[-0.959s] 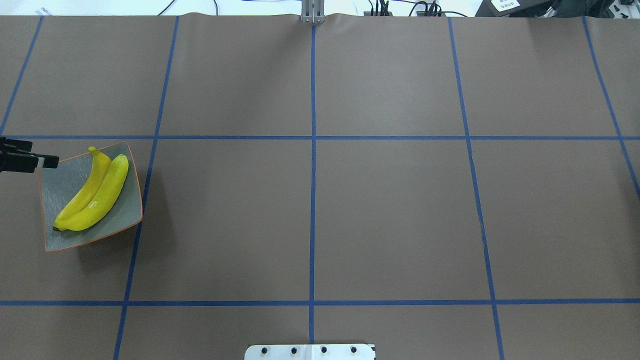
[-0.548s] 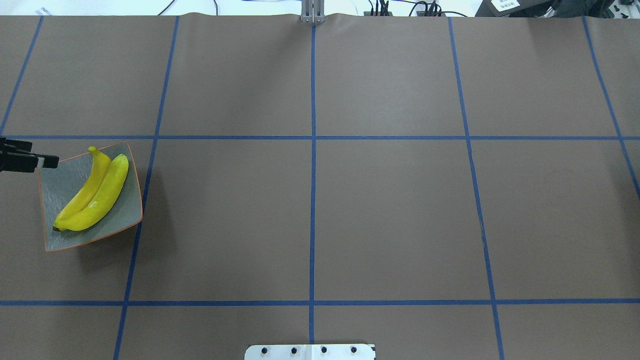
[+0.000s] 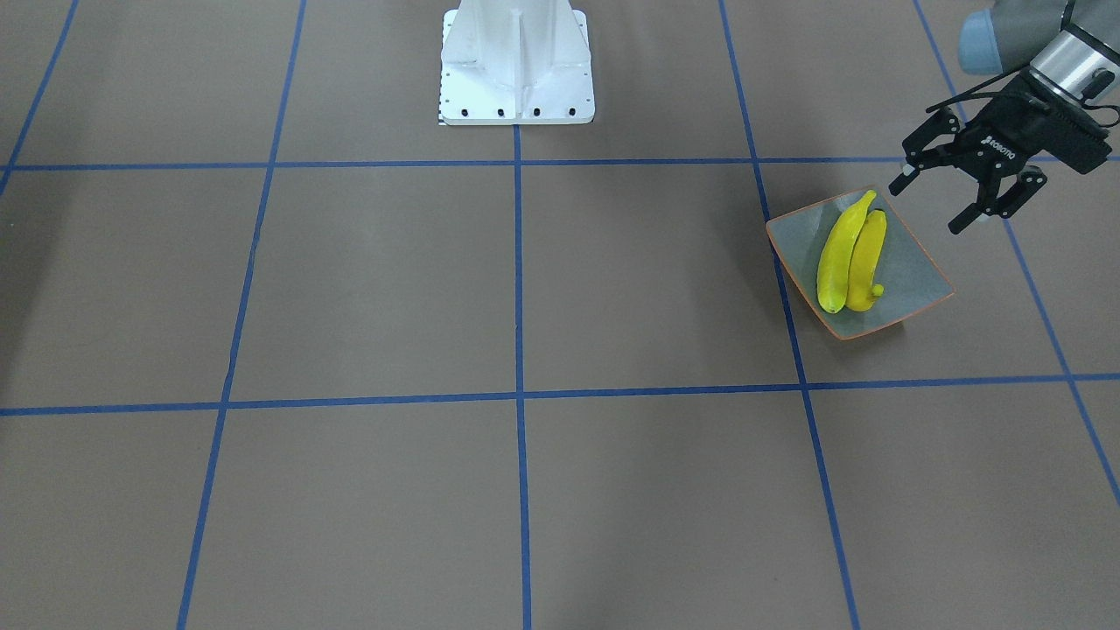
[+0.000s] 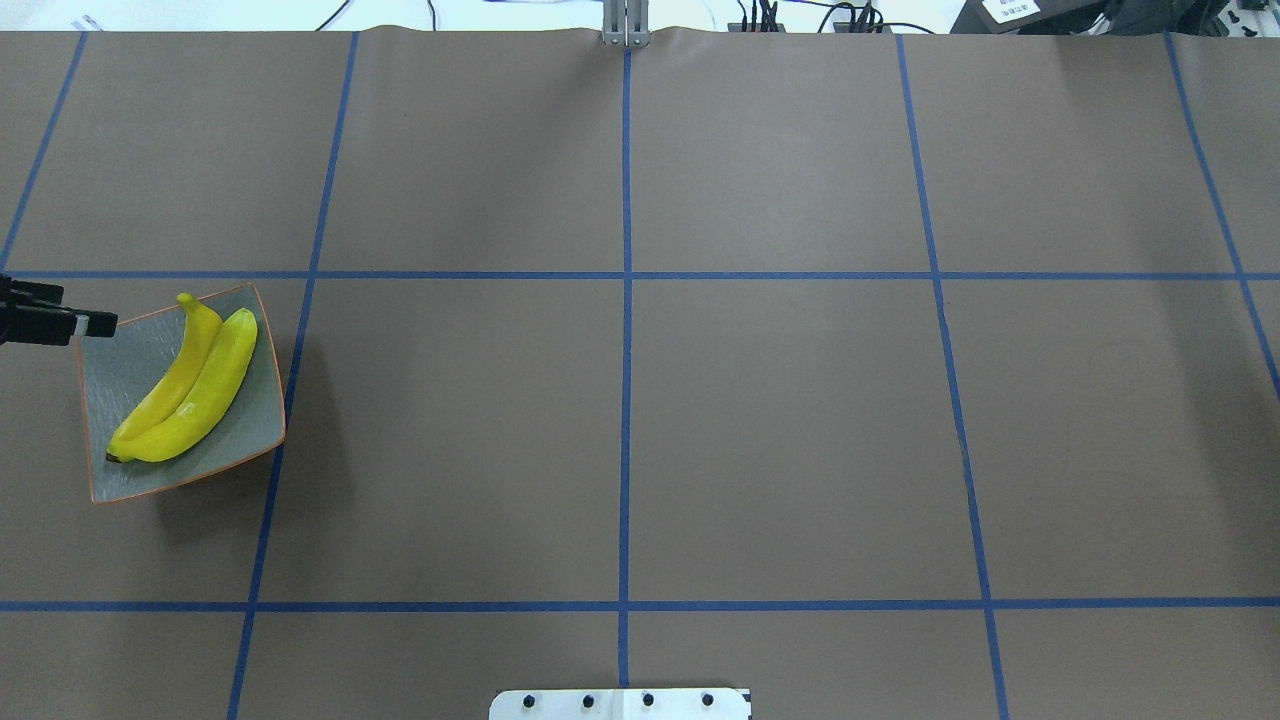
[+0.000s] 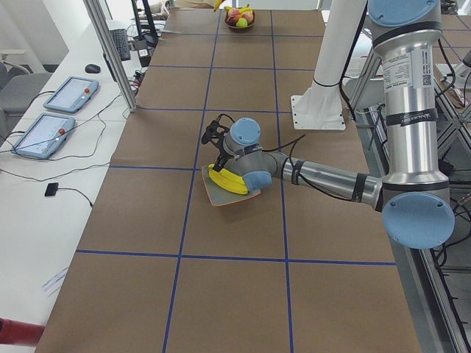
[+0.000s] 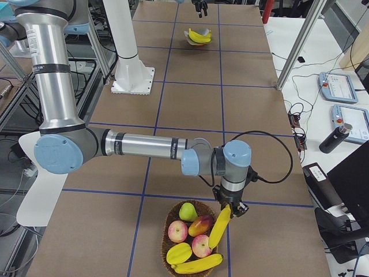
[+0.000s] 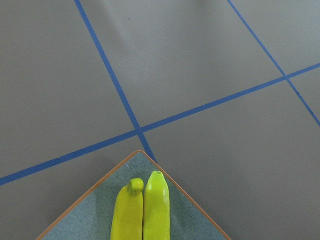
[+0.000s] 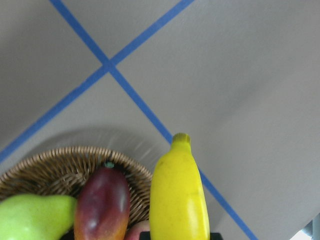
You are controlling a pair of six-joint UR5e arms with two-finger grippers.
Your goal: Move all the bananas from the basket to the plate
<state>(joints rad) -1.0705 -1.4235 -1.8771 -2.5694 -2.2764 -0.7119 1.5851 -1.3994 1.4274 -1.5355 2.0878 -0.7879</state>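
Holding a banana (image 6: 219,228) at the basket (image 6: 165,231) — plate (image 4: 120,370) far down-table.
Right gripper (image 6: 232,210) grips its top, axis near-upright; left gripper (image 3: 927,208), spread and empty, is nearer the plate.

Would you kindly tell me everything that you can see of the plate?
The plate is a square, shallow dish, speckled grey-green with a thin orange rim, its corners curving upward. It sits on the brown table, askew to the blue tape grid. Two bananas lie side by side across it, touching each other. The left end effector hangs open beside one corner; it does not touch the rim.
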